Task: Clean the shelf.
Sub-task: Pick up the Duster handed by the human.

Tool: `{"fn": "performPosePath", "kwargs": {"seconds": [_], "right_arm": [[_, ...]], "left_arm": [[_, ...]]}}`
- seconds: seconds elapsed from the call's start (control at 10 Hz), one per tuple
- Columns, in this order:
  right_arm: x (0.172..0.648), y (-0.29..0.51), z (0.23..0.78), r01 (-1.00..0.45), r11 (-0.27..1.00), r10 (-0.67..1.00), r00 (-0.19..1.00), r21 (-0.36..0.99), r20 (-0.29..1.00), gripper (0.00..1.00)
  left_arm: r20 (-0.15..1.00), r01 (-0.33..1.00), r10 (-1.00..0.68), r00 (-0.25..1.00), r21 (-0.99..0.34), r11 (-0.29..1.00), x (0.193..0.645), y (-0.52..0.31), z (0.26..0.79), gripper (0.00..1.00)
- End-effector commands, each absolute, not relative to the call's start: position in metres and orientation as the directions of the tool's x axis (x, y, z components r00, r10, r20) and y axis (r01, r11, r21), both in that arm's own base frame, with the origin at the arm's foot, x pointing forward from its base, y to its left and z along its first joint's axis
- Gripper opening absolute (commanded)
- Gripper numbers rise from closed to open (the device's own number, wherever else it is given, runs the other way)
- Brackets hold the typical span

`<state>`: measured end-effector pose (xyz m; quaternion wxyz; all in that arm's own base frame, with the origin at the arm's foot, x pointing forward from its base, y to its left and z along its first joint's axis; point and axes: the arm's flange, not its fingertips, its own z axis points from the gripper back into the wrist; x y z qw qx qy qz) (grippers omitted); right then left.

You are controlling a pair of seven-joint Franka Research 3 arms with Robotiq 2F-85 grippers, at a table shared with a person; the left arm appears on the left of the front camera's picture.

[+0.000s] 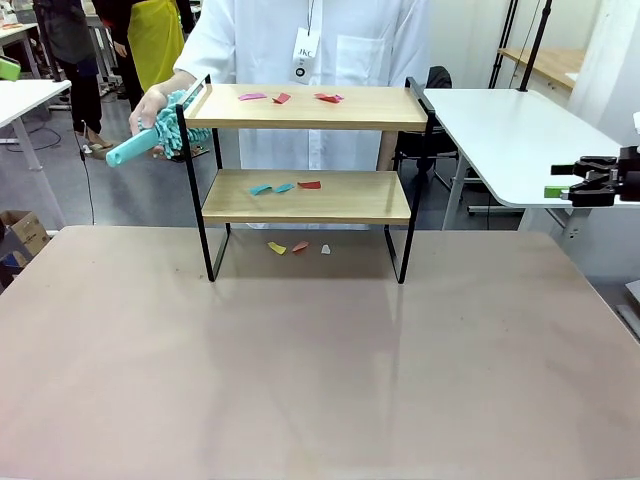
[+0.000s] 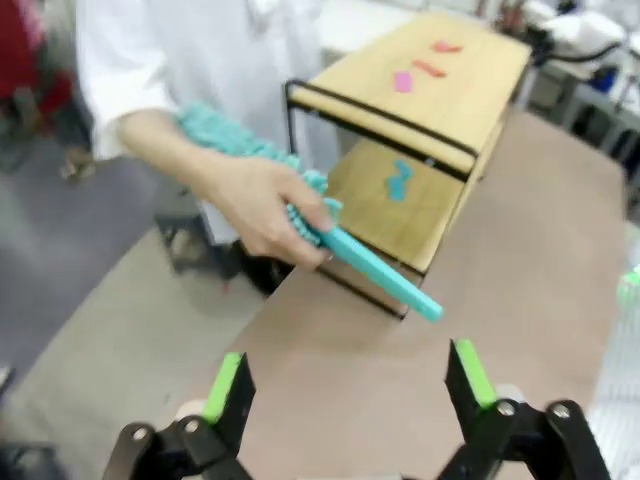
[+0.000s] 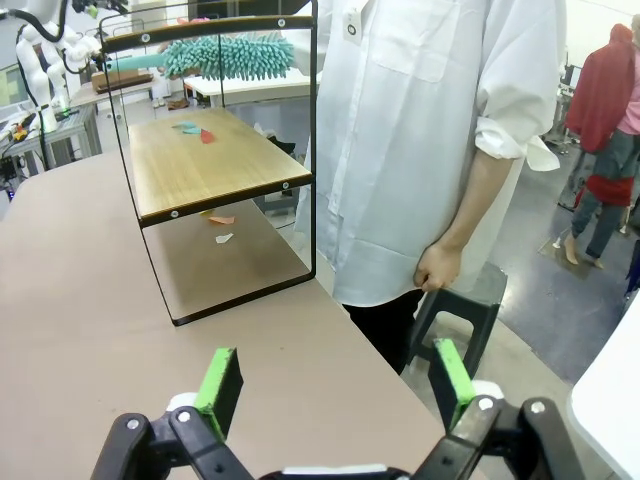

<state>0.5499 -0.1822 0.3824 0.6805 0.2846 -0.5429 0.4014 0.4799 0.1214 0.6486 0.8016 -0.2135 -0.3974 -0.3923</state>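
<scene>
- Teal caught the eye first: a fluffy teal duster with a smooth plastic handle, held in the person's hand, its handle end pointing toward the left claw.
- That left claw hung with its green pads spread wide and nothing between them, near the handle tip but apart from it.
- Over at the right edge, the right claw gaped just as wide and was just as empty, well apart from the duster.
- A small two-tier shelf of light wooden boards in a thin black metal frame stood at the far middle of the pinkish-beige surface, just in front of the person.
- Small coloured paper scraps lay on the top board, more on the lower board, and a few on the surface beneath.
- To my eye this was the handover step, with no cleaning begun.
- Next, the left claw would need to line up across the bare handle, clear of the person's fingers, then close firmly before the person let go.
</scene>
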Motion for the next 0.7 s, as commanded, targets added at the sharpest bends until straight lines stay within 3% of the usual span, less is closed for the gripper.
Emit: {"fn": "performPosePath", "kwargs": {"seconds": [0.0,0.6], "right_arm": [[0.551,-0.181,0.386,-0.855,0.516,0.246,0.091,-0.05,0.965,1.0],[0.551,-0.181,0.386,-0.855,0.516,0.246,0.091,-0.05,0.965,1.0]], "left_arm": [[0.704,0.718,-0.473,0.529,-0.074,0.692,0.452,0.069,0.647,1.0],[0.62,0.533,-0.385,0.683,-0.064,0.843,0.443,-0.036,0.634,1.0]]}}
